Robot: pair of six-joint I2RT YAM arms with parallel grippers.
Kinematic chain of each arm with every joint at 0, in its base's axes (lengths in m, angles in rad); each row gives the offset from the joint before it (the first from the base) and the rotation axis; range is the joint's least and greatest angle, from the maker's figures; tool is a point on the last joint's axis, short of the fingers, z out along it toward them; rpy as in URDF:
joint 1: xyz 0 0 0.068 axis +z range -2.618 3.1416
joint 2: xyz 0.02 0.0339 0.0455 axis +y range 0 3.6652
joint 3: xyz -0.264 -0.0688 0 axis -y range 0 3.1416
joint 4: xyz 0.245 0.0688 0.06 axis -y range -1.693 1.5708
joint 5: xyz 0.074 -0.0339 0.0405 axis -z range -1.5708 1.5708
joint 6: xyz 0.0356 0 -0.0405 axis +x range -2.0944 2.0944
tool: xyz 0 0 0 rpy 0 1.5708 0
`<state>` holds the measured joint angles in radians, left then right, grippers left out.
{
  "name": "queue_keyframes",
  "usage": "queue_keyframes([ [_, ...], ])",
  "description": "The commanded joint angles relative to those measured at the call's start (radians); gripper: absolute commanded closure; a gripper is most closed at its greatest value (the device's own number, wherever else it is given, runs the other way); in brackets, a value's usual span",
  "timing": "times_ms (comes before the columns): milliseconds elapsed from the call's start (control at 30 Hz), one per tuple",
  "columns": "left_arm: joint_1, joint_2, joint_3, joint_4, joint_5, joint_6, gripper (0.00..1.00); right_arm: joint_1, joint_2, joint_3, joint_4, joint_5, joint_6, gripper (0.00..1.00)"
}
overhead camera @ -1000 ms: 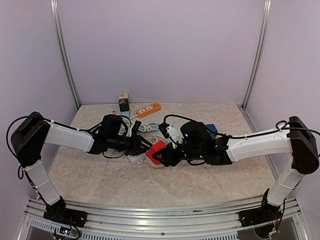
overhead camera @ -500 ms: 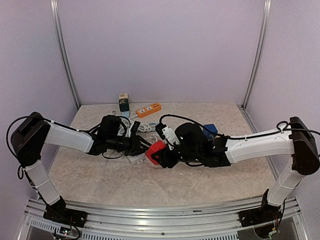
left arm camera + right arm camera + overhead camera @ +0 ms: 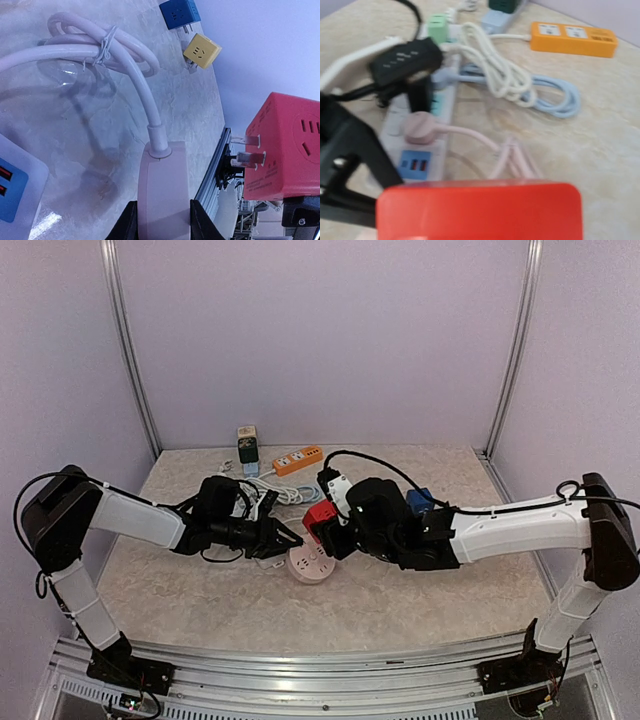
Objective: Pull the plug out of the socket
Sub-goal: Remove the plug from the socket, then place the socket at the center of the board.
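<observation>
Beige marble-patterned tabletop [image 3: 180, 590] inside pale lavender walls, seen from above, with your two white and black arms reaching in from the near edge and meeting at the middle.

Your left gripper [image 3: 283, 540] is pressed shut on a pale pink, rounded plastic socket [image 3: 310, 565]. The socket is held above the table near the centre. In the left wrist view, the fingers [image 3: 129, 225] pinch the socket's sides, and its pink cable runs away toward the far side.

Your right gripper [image 3: 330, 535] is clamped on a glossy red cube plug [image 3: 316, 517]. The plug is out of the socket. In the overhead view it sits just on the far side of the socket, not touching it. The left wrist view shows its metal prongs [image 3: 248, 150] bare, with open space between them and the socket.

Behind them lies a tangle:
- a white power strip [image 3: 420, 155] with blue ports and several plugs in it
- loose coils of white cable [image 3: 492, 70] and pale blue cable [image 3: 547, 95]
- an orange power strip [image 3: 298, 460] at the far centre
- a blue cube adapter [image 3: 180, 13] and a yellow cube adapter [image 3: 201, 50] to the right
</observation>
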<state>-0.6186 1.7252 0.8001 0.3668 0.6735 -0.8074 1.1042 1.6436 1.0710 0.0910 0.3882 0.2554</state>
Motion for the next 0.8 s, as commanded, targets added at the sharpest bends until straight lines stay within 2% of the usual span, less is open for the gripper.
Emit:
queue_keyframes([
  [0, 0.0, -0.019, -0.009, 0.017, 0.019, 0.005, 1.0, -0.004, -0.063, 0.016, -0.048, 0.134, 0.004, 1.0],
  [133, 0.0, -0.027, -0.01, 0.011, -0.004, 0.012, 1.0, -0.058, -0.106, -0.004, -0.117, 0.181, 0.041, 1.0],
  [300, -0.008, -0.044, -0.001, -0.005, -0.046, 0.022, 1.0, -0.194, -0.117, -0.056, -0.205, 0.141, 0.116, 1.0],
  [467, -0.028, -0.053, 0.016, -0.011, -0.105, 0.018, 1.0, -0.316, -0.123, -0.12, -0.208, 0.048, 0.143, 1.0],
  [767, -0.074, 0.019, 0.09, 0.038, -0.167, -0.012, 1.0, -0.43, -0.091, -0.172, -0.229, 0.049, 0.151, 1.0],
])
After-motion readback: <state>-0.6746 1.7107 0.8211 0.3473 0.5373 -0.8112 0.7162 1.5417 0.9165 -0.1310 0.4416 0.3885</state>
